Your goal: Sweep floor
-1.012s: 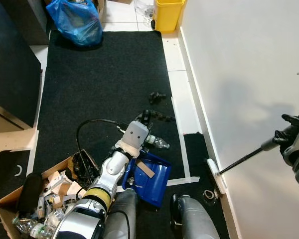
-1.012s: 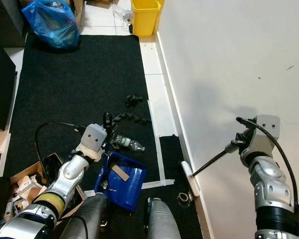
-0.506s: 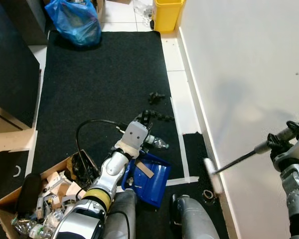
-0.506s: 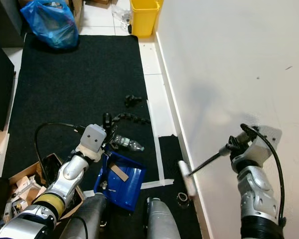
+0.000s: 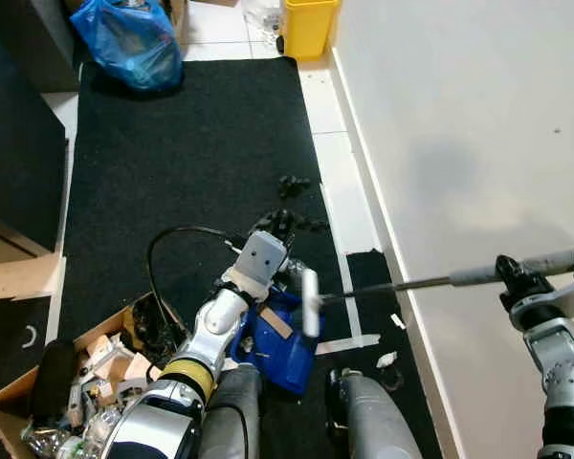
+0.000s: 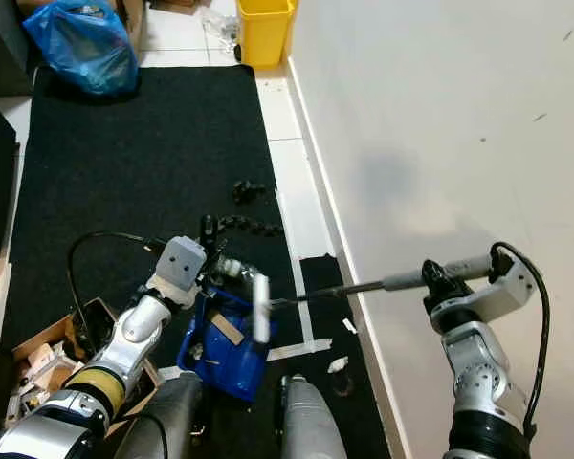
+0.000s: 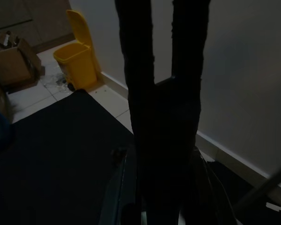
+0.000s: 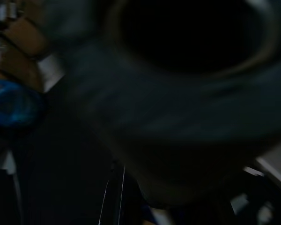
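So the broom [image 5: 383, 286], a thin dark pole with a white head, is gripped by the right gripper [image 6: 438, 283], head now right over the blue dustpan [image 5: 279, 337] the left gripper [image 5: 285, 232] is clamping. Black mat [image 5: 191, 153], white wall [image 5: 478, 115], yellow bin [image 5: 308, 24]. A second ago that head sat at the baseboard.
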`<state>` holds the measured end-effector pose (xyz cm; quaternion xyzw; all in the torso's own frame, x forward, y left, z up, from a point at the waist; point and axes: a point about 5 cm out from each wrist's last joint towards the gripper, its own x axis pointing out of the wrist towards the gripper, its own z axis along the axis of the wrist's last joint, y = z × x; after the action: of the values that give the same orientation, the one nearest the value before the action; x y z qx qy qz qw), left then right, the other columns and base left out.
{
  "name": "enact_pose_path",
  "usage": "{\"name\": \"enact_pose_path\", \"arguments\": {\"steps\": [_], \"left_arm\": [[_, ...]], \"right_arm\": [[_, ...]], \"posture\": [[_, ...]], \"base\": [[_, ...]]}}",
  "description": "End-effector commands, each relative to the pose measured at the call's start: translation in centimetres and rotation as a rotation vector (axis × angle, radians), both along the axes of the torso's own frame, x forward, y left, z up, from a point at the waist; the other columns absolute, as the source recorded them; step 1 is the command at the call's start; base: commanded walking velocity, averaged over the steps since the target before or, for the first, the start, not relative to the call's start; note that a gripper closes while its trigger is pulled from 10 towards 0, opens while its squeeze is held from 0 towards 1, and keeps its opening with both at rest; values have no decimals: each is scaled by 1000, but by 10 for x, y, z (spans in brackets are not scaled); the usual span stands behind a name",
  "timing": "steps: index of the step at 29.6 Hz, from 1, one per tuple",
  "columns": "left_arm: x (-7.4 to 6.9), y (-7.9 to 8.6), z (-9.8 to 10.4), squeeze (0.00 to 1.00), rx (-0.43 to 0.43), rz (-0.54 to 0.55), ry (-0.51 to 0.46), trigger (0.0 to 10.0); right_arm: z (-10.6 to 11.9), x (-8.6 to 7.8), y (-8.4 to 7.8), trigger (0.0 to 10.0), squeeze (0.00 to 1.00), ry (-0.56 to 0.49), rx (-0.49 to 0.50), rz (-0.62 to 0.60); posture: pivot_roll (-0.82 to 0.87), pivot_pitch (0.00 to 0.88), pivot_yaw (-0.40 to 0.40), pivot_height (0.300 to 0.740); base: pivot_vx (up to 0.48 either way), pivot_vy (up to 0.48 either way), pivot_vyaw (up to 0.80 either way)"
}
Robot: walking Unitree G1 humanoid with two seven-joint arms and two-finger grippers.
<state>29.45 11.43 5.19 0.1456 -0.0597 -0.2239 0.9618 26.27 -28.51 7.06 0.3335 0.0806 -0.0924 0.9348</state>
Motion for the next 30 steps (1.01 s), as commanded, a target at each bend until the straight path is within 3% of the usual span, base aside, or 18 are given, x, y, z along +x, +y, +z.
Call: {"name": "enact_pose_path", "arguments": {"steps": [1, 10, 11, 12, 20, 22, 24, 28, 30], "left_arm": [[-2, -7, -2, 0, 4, -27, 5, 10000], [-2, -7, -2, 0, 1, -21, 3, 10000], [-3, -8, -3, 0, 1, -25, 7, 10000], [-4, -9, -4, 0, 2, -33, 11, 10000], [-3, -11, -3, 0, 1, -37, 8, 10000], [-3, -11, -3, 0, 1, -37, 8, 10000], [-3, -12, -3, 0, -2, -34, 7, 10000], [-3, -12, -3, 0, -4, -33, 7, 10000], [-4, -13, -5, 0, -5, -33, 12, 10000]], "right_arm": [[9, -4, -18, 10000, 0, -21, -42, -63], [36, 0, -39, 10000, 0, -61, -193, -109], [43, 1, -42, 10000, 0, -75, -239, -116], [54, 2, -48, 10000, 0, -88, -346, -125], [66, 3, -57, 10000, 0, -86, -526, -161], [64, 3, -58, 10000, 0, -60, -570, -146], [54, 0, -59, 10000, 0, 66, -692, -89], [51, -1, -60, 10000, 0, 104, -715, -69], [45, -6, -63, 10000, 0, 182, -763, -50]], "posture": [[-25, 199, -96, 740], [-26, 210, -96, 740], [-29, 206, -94, 740], [-29, 206, -94, 740], [-33, 208, -95, 740], [-33, 208, -95, 740], [-33, 208, -95, 740], [-36, 206, -101, 740], [-39, 205, -101, 740]], "base": [[0, 0, 0], [0, 0, 0], [0, 0, 0], [0, 0, 0], [0, 0, 0], [0, 0, 0], [0, 0, 0], [0, 0, 0], [0, 0, 0]]}}
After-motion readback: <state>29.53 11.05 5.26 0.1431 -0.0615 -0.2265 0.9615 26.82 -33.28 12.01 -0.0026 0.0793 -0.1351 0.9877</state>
